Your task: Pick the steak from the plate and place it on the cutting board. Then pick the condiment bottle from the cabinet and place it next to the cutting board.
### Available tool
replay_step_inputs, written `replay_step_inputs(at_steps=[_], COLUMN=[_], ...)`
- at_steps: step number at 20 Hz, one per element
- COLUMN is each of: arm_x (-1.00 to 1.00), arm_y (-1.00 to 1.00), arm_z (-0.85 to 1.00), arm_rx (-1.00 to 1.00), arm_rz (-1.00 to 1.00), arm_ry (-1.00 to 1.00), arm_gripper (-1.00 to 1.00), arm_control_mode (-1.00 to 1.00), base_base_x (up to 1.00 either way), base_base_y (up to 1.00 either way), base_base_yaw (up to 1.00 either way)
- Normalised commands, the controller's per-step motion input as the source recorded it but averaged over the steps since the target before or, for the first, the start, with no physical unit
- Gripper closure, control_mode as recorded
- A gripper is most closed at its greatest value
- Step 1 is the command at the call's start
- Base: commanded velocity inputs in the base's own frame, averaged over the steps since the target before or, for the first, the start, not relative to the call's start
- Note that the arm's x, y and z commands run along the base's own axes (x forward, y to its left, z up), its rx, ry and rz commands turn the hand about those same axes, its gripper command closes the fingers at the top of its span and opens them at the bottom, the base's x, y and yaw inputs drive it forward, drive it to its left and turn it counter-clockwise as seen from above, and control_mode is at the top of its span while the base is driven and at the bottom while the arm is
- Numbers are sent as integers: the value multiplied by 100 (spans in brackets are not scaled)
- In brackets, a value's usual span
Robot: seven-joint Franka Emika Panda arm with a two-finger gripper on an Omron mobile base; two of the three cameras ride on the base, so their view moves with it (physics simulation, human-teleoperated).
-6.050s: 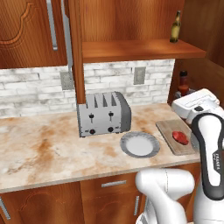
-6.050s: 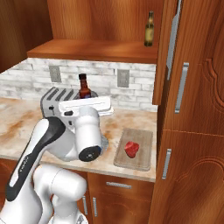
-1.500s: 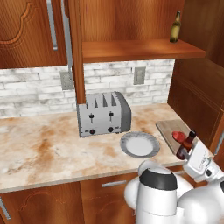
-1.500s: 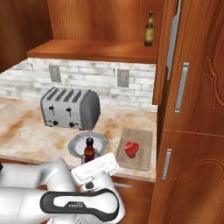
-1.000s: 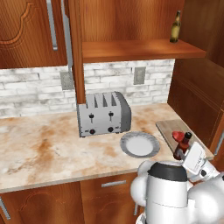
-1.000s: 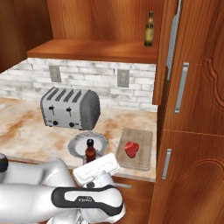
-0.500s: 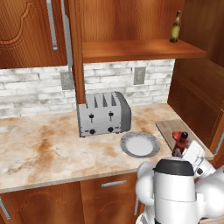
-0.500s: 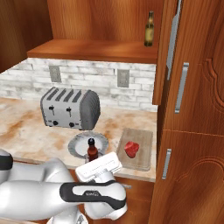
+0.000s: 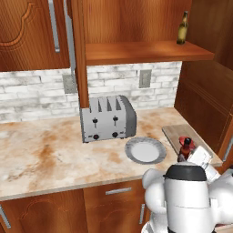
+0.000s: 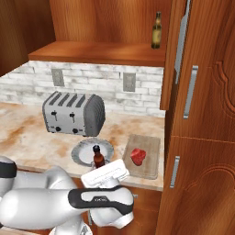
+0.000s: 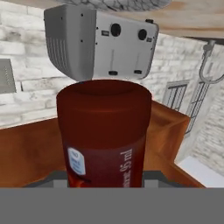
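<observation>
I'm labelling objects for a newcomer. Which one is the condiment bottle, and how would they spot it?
Start at the silver toaster on the marble counter and come toward the front edge, between the plate and the cutting board. The condiment bottle is there, small, dark red-brown, black-capped, unlike the taller olive-green bottle on the cabinet shelf.

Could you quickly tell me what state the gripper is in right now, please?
Gripper: closed on the condiment bottle, held upright.

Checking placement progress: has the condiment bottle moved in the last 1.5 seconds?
Yes. In the right base view the condiment bottle, held in the gripper, has shifted slightly right, toward the cutting board, and now sits over the plate's right rim.
</observation>
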Motion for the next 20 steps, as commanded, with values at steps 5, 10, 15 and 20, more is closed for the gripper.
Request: replay_step_inputs(at_steps=[5, 10, 15, 20], arm_x=[23, 24, 21, 23], arm_y=[0, 0, -5, -6], arm_z=[-27, -35, -32, -32], arm_rx=[-5, -2, 0, 0], arm_rz=[-4, -4, -3, -2], arm_ry=[0, 0, 0, 0], arm_gripper=[100, 100, 100, 100], arm_control_mode=[-100, -100, -100, -100], base_base_x=[0, 0, 0, 0], base_base_y=[0, 0, 0, 0], base_base_yaw=[0, 0, 0, 0])
